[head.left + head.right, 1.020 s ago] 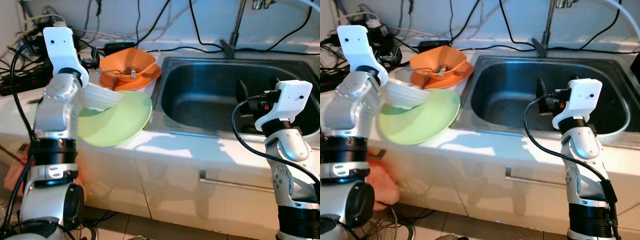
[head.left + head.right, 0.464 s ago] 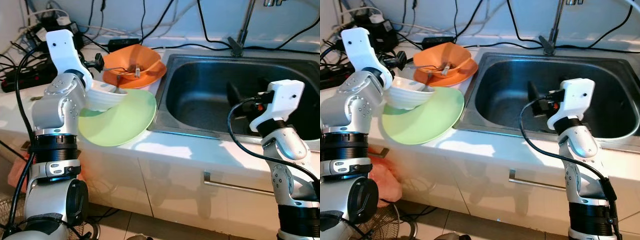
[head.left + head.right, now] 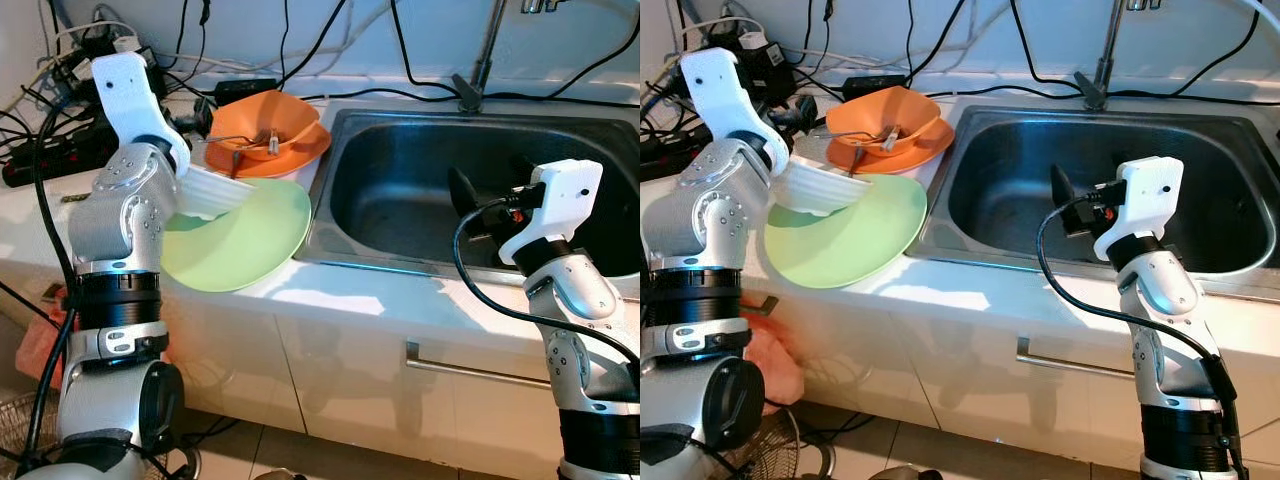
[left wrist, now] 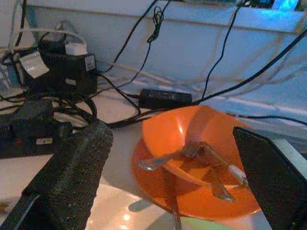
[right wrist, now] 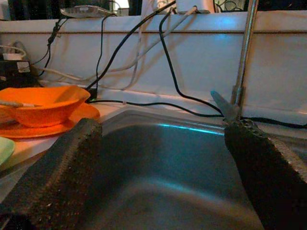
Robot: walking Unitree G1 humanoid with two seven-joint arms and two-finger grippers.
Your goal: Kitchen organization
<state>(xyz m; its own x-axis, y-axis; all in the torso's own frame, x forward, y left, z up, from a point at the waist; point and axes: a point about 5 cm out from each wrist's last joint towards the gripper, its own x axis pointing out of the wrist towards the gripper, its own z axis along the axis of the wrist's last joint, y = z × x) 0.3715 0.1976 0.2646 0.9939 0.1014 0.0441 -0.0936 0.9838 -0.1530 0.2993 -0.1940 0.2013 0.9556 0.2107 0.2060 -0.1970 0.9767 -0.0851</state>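
On the counter (image 3: 330, 295), at 11 o'clock from me, an orange bowl (image 3: 262, 122) sits on an orange plate (image 3: 300, 152). In the bowl lie a fork (image 4: 163, 159) and at least two more utensils, which I cannot name. Just in front of them a white bowl (image 3: 818, 188) rests on the far part of a green plate (image 3: 240, 238); what is inside the white bowl is hidden from me. The sink (image 3: 420, 190) at 1 o'clock is bare steel.

Since one second ago my left gripper (image 4: 168, 177) has barely moved and still hangs by the white bowl's rim, fingers spread and grasping nothing. My right gripper (image 5: 163, 167) stays over the sink, fingers also spread wide, and it has moved a little to the left.

The green plate hangs out past the counter's front edge. Black cables (image 3: 400, 70) lie along the back wall behind the sink, and a power strip (image 3: 45, 165) sits at 10 o'clock.
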